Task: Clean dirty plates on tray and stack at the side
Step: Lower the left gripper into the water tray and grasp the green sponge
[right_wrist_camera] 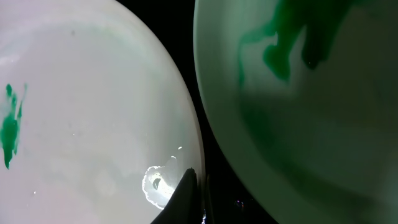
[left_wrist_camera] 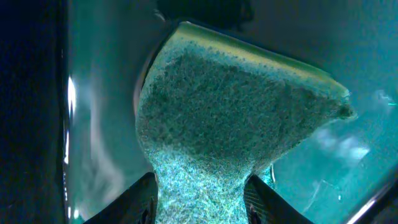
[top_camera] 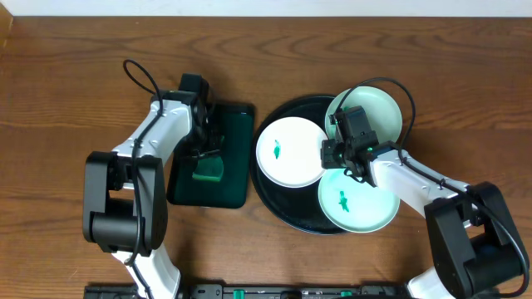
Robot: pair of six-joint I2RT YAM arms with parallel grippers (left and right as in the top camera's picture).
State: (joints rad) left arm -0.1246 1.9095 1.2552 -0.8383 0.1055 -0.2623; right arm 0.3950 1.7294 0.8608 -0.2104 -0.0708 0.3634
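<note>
left tool (top_camera: 205,158): pinched on sponge (left_wrist_camera: 236,118) | right tool (top_camera: 356,164): closed on white plate's rim | target: nearest plate (top_camera: 291,151), smeared, on tray (top_camera: 274,212), near, to left tool's right | judgement: sideways reach, left arm carries sponge.

No legible text, label, brand, number or sign anywhere.

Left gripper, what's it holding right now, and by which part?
The green sponge, pinched at its narrowed near end between the fingers of the left gripper, over the dark green tray.
</note>
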